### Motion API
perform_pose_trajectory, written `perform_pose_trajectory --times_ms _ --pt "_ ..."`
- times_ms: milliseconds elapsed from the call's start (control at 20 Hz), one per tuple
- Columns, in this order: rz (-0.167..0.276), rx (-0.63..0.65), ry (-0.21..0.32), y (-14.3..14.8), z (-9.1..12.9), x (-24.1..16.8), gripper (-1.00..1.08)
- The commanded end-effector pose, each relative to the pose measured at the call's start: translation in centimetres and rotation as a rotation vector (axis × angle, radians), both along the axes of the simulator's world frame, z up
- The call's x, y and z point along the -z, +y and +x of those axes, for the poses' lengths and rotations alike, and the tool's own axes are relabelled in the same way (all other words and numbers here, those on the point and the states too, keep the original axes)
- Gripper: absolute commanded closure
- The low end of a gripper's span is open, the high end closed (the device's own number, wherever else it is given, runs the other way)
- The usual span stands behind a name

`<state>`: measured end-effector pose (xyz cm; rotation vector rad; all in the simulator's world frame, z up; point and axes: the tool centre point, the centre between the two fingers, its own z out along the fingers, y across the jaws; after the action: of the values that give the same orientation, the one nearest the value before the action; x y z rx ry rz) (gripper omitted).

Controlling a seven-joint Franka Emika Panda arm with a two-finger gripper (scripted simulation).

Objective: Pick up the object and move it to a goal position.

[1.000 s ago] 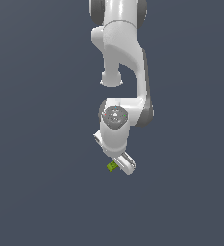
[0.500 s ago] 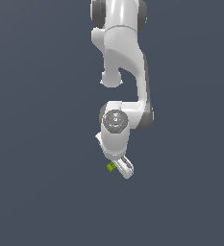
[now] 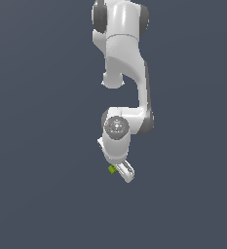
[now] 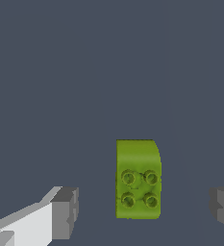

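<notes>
On the plain grey floor (image 3: 37, 194), your arm reaches down; gripper (image 4: 142, 209) jaws stand wide, straddling the studded green block (image 4: 138, 178) untouched.

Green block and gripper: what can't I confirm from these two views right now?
- Exterior view: the studded green block is too small, partly behind the gripper; finger gap unreadable.
- Wrist view: block between open fingers, untouched; one finger cut by the edge.
- Goal position: no marker in either view.

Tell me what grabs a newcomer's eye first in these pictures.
The lime-green block stands out against the flat dark grey ground, four round studs on its top. In the wrist view it lies between the fingers of the open end effector, touching neither. In the exterior view, the white arm hangs over it.
</notes>
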<state>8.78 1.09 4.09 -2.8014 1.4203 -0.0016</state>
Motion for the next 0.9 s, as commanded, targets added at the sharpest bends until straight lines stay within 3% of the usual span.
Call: perform_pose_trajectory --times_ms 0,400,450,850 --pt "0.000 0.002 0.001 0.0 -0.1 1.4 -0.92" --pt "0.000 0.002 0.001 0.0 0.0 2.8 -0.92" --pt "0.000 0.002 0.001 0.0 0.0 2.8 1.08" --pt "0.000 0.002 0.001 0.0 0.0 2.8 1.08"
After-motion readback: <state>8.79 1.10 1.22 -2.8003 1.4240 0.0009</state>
